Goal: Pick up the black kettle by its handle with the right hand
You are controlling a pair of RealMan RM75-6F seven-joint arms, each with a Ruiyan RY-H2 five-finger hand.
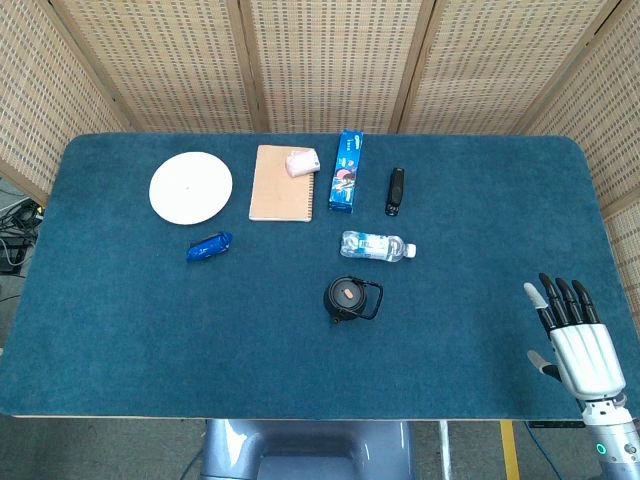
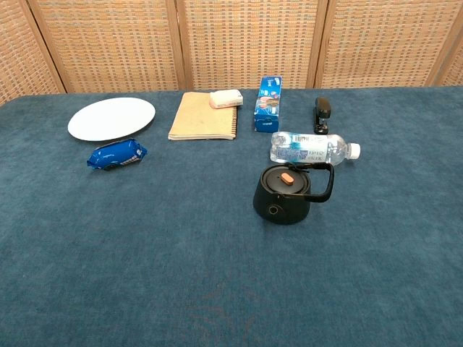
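The black kettle [image 1: 346, 297] [image 2: 285, 193] stands upright near the middle of the blue table, with an orange knob on its lid. Its looped handle [image 1: 372, 298] [image 2: 323, 183] sticks out to the right. My right hand [image 1: 577, 342] hovers over the table's front right corner, fingers straight and spread, holding nothing, well to the right of the kettle. The chest view does not show it. My left hand is in neither view.
A clear water bottle [image 1: 376, 245] [image 2: 312, 147] lies just behind the kettle. Farther back are a black stapler [image 1: 395, 190], a blue box [image 1: 347, 170], a tan notebook [image 1: 282, 183] with a pink eraser, a white plate [image 1: 191, 187] and a blue packet [image 1: 209, 246].
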